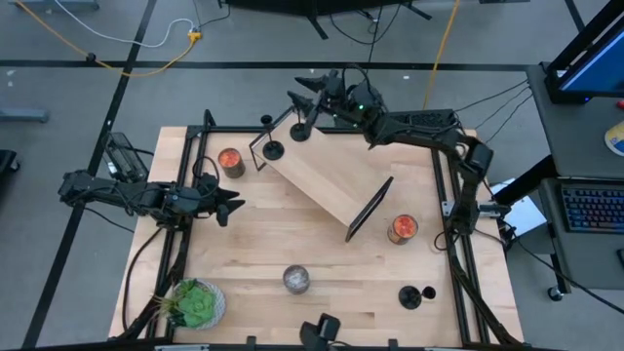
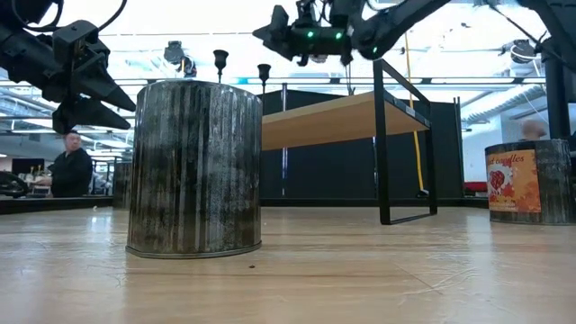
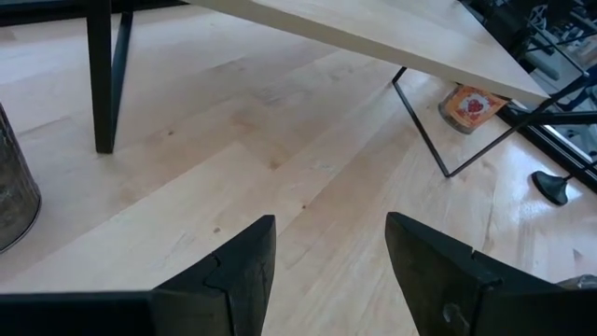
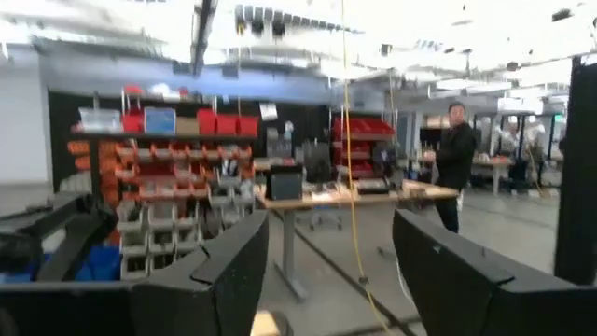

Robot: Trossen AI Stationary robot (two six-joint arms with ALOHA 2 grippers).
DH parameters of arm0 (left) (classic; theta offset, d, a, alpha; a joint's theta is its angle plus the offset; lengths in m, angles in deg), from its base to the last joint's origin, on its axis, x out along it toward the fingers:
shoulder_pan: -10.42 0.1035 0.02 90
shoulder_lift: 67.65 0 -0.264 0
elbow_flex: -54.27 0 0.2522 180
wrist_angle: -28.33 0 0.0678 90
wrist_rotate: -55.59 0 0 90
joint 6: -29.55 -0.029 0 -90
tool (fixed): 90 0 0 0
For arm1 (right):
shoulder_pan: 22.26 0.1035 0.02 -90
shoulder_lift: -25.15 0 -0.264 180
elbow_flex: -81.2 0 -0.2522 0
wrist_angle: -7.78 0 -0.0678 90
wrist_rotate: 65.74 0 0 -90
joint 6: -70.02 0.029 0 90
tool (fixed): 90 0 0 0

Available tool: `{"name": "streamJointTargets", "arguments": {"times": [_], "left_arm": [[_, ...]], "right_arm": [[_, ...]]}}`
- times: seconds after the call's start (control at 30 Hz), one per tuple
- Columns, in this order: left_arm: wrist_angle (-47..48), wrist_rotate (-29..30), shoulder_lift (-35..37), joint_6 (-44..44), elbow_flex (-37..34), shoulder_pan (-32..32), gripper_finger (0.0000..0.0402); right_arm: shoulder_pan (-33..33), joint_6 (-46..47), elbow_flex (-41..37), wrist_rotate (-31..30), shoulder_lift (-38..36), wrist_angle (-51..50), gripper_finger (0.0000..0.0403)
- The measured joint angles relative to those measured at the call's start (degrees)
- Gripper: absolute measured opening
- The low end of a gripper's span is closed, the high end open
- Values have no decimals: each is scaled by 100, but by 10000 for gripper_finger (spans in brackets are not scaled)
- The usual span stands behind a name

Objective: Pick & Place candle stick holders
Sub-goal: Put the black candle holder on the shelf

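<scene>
A pale wooden table point(image 1: 253, 234) carries a small raised shelf point(image 1: 322, 175) on black legs, with two candle stick holders point(image 1: 272, 149) standing on its far end and a third point(image 1: 410, 295) on the table near the front right corner. The right gripper point(image 1: 304, 100) hangs above that far end of the shelf — fingers spread, nothing between them — with the two holders just below it. The left gripper point(image 1: 230, 203) hovers at the table's left side, also spread and empty — an orange-red jar point(image 1: 230, 161) just beyond it, a silver jar point(image 1: 296, 280) nearer the front.

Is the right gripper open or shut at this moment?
Open. In the right wrist view the right gripper shows a wide gap between its two dark fingers, and nothing sits between them.
</scene>
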Motion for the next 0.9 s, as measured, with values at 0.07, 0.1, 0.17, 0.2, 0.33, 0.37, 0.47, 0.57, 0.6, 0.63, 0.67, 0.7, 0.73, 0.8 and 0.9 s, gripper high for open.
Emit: {"name": "streamJointTargets", "arguments": {"times": [0.07,0.1,0.17,0.2,0.33,0.37,0.47,0.57,0.6,0.63,0.67,0.7,0.73,0.8,0.9], "left_arm": [[0,-1,2,41,0,1,209],[0,-2,0,41,0,1,209],[-2,-2,0,41,0,0,209],[0,-2,2,41,0,2,209],[0,-2,0,41,0,2,209],[0,-2,0,44,0,0,209],[-2,-2,0,46,0,2,209],[-2,0,0,59,0,2,209],[-2,-1,0,59,0,2,209],[-2,14,1,58,0,2,209],[-2,37,1,58,0,0,209],[-4,43,0,59,0,1,209],[-25,41,0,49,0,2,209],[-139,-8,0,-144,0,2,209],[-337,-150,2,-612,0,2,209]], "right_arm": [[-61,-99,0,1,-225,-383,207],[-96,-138,0,-2,-348,-526,198],[-164,-229,0,3,-594,-793,180],[-194,-263,0,3,-722,-939,170],[-308,-448,0,15,-1236,-1939,125],[-329,-492,0,17,-1363,-2240,113],[-352,-702,0,20,-1761,-3074,71],[-315,-913,0,32,-2163,-3876,25],[-277,-980,0,52,-2294,-4142,13],[-234,-1038,0,111,-2412,-4389,7],[-190,-1062,0,192,-2543,-4643,6],[-146,-1044,-2,209,-2668,-4876,8],[-92,-1011,-2,205,-2801,-5101,9],[29,-991,-2,197,-3064,-5577,6],[238,-991,-2,203,-3460,-6319,2]]}}
